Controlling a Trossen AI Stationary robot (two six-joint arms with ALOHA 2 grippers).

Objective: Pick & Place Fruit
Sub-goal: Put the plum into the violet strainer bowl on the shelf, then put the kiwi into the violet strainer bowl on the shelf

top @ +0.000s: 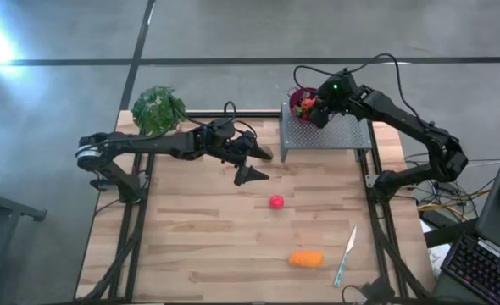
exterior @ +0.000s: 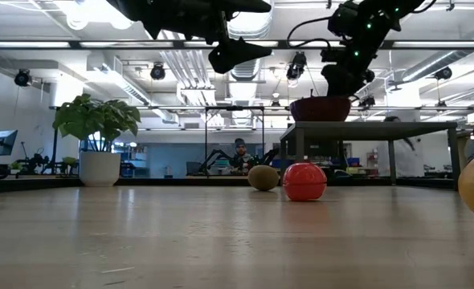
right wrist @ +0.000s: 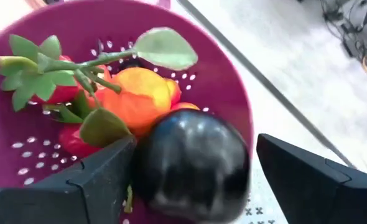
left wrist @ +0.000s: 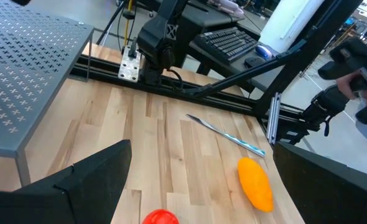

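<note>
Glossy dark round plum (right wrist: 193, 165) sits between the right tool's (right wrist: 193, 180) spread fingers, over a purple perforated bowl (right wrist: 22, 162) of fruit on the grey metal rack (top: 330, 135) at the tabletop's far right edge; grip unclear. Left tool (top: 256, 165) released, mid-tabletop. Red ball (top: 276, 202) and oblong orange piece (top: 306, 259) lie nearer the front edge. The low and high views show the brown kiwi (exterior: 263, 177).

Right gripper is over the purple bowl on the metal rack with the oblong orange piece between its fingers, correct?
Not quite. The right gripper is over the purple bowl on the metal rack, but a dark round plum sits between its fingers, as the right wrist view shows. The oblong orange piece lies on the table.
</note>
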